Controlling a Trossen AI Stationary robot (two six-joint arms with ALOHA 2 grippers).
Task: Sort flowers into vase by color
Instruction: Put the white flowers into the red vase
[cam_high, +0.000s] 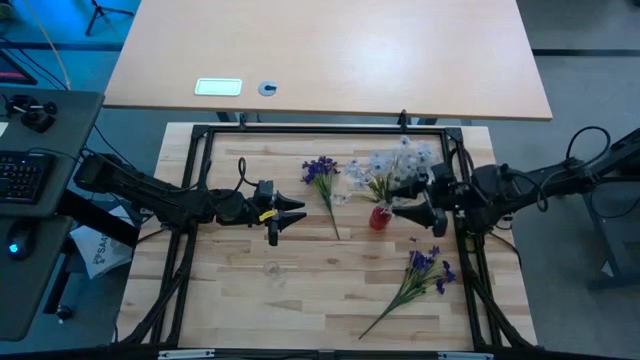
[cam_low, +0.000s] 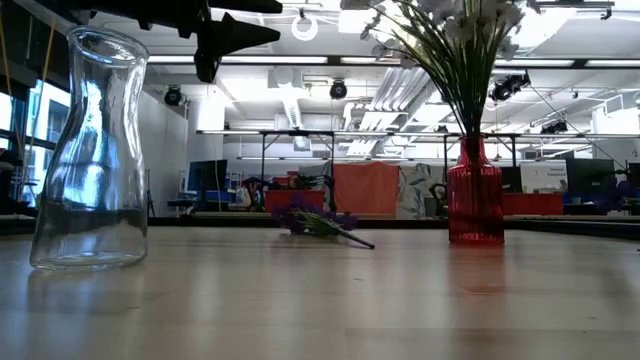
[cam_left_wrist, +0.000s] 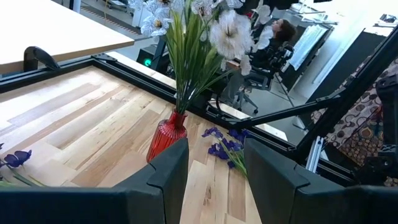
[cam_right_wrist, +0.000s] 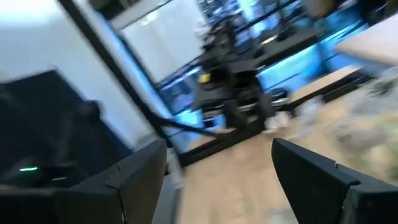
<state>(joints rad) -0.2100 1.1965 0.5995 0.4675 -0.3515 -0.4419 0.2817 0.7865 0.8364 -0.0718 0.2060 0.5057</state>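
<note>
A red ribbed vase (cam_high: 379, 217) (cam_low: 474, 200) (cam_left_wrist: 166, 138) stands upright right of the table's middle. It holds the white-bluish sprigs (cam_high: 395, 165) (cam_low: 450, 25) (cam_left_wrist: 205, 22) by their stems. One purple sprig (cam_high: 322, 172) (cam_low: 315, 221) lies flat left of the vase. The other purple sprig (cam_high: 425, 268) (cam_left_wrist: 224, 144) lies nearer the near right corner. A clear glass vase (cam_low: 90, 150) stands empty. My left gripper (cam_high: 297, 213) (cam_left_wrist: 214, 149) hovers open left of the first purple sprig. My right gripper (cam_high: 398, 207) (cam_right_wrist: 217, 149) hovers open just right of the red vase.
A black frame rail (cam_high: 320, 128) runs round the wooden table. A second tabletop (cam_high: 330, 60) lies beyond the far edge. A seated person (cam_left_wrist: 280, 31) shows in the room behind. Bare wood (cam_high: 320, 290) spreads along the near side between the arms.
</note>
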